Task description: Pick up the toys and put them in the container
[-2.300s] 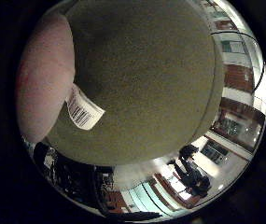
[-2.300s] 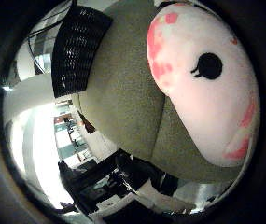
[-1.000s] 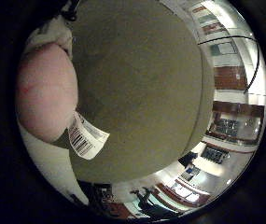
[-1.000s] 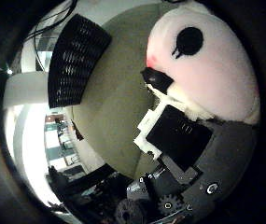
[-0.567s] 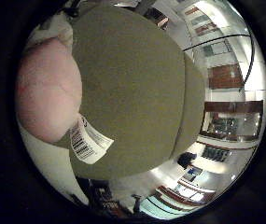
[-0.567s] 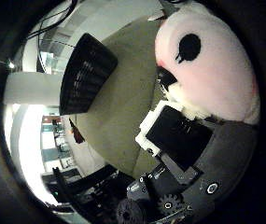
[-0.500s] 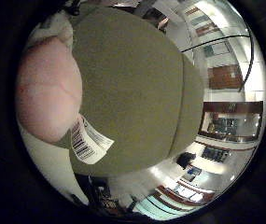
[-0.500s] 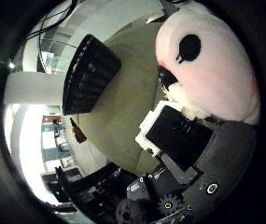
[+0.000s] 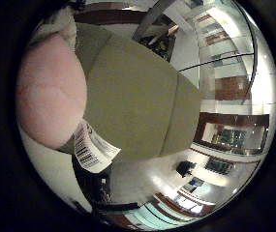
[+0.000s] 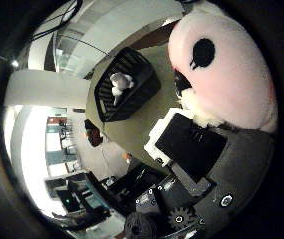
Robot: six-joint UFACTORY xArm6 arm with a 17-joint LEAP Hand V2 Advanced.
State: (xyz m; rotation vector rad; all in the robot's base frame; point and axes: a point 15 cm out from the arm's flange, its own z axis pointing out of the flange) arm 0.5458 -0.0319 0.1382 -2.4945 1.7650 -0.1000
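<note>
A pink and white plush toy with a black eye sits right against my palm. My right hand has a white and black finger curled against it, so the hand is shut on it. The little finger side view shows the toy's pink back and its white barcode tag hanging free. Below lies an olive cushioned surface. On it stands the black slatted container, with a small white toy inside.
The olive surface ends in rounded edges, with glossy floor beyond it. Room furniture and a dark object stand past the surface's edge near the container.
My fingers closed on the plush toy about a second ago. Since then the olive surface and container have shrunk in view: the hand has risen with the toy, and the container's inside now shows.
</note>
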